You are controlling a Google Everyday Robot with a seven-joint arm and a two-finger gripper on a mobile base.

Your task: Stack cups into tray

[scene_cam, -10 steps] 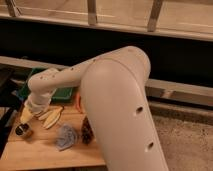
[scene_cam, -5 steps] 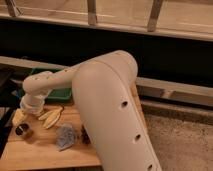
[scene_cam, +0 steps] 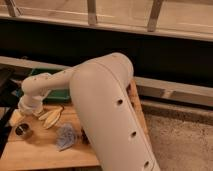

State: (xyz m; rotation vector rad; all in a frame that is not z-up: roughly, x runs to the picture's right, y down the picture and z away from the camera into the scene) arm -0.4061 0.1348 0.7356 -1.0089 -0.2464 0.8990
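Things lie outside the green tray (scene_cam: 56, 94), which the bulky white arm (scene_cam: 105, 110) half hides: shiny metal cup (scene_cam: 22, 131) at the wooden table's (scene_cam: 30, 156) left edge, crumpled light-blue cloth (scene_cam: 65, 136) beside a dark bowl (scene_cam: 86, 138), gripper (scene_cam: 50, 117) spread wide and empty just behind the metal cup.

The arm (scene_cam: 107, 115) covers most of the green tray (scene_cam: 56, 94) at ten o'clock and runs off the bottom edge. The gripper (scene_cam: 50, 118), at nine o'clock, fingers spread, has its wrist above its cream fingers (scene_cam: 15, 118). The light-blue cloth (scene_cam: 65, 136) at seven o'clock is one crumpled lump.
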